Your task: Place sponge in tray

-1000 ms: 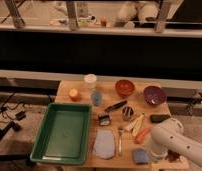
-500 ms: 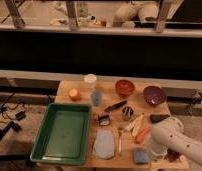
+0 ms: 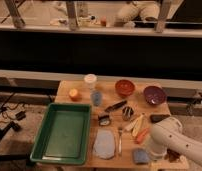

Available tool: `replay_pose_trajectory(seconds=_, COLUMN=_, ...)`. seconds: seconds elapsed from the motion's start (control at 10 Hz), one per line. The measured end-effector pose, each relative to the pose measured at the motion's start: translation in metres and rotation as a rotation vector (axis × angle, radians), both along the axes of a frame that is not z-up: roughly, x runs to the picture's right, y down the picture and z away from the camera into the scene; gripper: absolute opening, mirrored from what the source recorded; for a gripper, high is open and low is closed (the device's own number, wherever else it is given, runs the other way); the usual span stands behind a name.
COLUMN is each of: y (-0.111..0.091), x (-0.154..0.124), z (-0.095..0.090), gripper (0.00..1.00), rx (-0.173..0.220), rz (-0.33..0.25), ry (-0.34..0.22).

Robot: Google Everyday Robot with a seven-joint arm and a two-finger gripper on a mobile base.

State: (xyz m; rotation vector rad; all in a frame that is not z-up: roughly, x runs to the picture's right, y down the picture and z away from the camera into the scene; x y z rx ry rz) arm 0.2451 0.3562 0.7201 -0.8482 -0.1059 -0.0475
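We judge reach step: gripper low at surface front right, just beside sponge, fingers released. Next we centre, clench, lift, carry left to tray.

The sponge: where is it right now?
In the camera view, the sponge lies at the front right edge of the table, between the pale cloth and the gripper.

Your table carries the tray at left, a pale cloth beside it, the sponge front right, a red bowl behind — your claw hangs near the sponge, fingers spread.
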Motion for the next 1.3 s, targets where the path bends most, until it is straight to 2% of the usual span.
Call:
replay_pose_trajectory(seconds=0.2, y=0.002, x=0.000, z=0.001, gripper=0.61, rx=-0.003, rz=-0.003, ry=0.002)
replay_pose_trajectory(seconds=0.6, y=0.003, x=-0.003, z=0.001, gripper=0.58, rx=-0.005, rz=-0.005, ry=0.002)
replay_pose_trajectory(seconds=0.7, y=0.003, x=-0.004, z=0.002, gripper=0.52, rx=-0.003, rz=-0.002, ry=-0.001)
replay_pose_trajectory(seconds=0.8, y=0.001, x=-0.006, z=0.001, gripper=0.41, rx=-0.002, rz=0.008, ry=-0.004)
replay_pose_trajectory(seconds=0.9, y=-0.002, x=-0.008, z=-0.001, gripper=0.37, rx=0.000, rz=0.016, ry=-0.013)
replay_pose_trajectory(seconds=1.0, y=-0.008, x=-0.010, z=-0.005, gripper=0.29, rx=0.008, rz=0.026, ry=-0.026)
replay_pose_trajectory(seconds=1.2, y=-0.030, x=-0.014, z=-0.027, gripper=0.08, rx=0.032, rz=0.034, ry=-0.064)
replay_pose_trajectory(seconds=1.3, y=-0.039, x=-0.015, z=-0.036, gripper=0.04, rx=0.043, rz=0.033, ry=-0.077)
